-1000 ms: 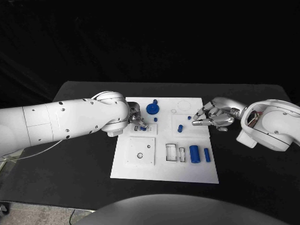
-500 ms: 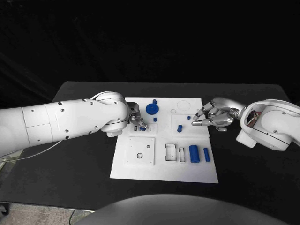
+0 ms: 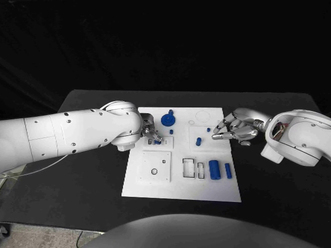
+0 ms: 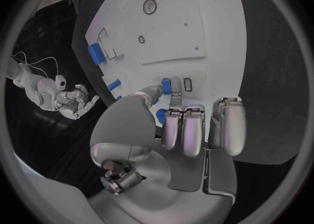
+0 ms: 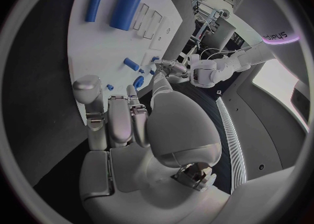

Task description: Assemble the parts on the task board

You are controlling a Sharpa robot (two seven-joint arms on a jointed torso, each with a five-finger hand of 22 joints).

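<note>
The white task board (image 3: pixel 182 186) lies mid-table. My left hand (image 3: pixel 152 135) rests over its upper left corner, where thumb and a finger pinch a small blue part (image 4: pixel 166 86) beside a narrow slot (image 4: pixel 188 84). My right hand (image 3: pixel 232 129) hovers at the board's right edge with its fingers loosely curled and nothing in them (image 5: pixel 121 116). On the board are a round blue knob (image 3: pixel 168 120), a short blue peg (image 3: pixel 198 141), a thick blue cylinder (image 3: pixel 214 169) and a thin one (image 3: pixel 228 170).
A square inset with a small hole (image 3: pixel 155 166) sits at the board's lower left, and two rectangular slots (image 3: pixel 189 168) beside the cylinders. Black table (image 3: pixel 76 181) surrounds the board on all sides.
</note>
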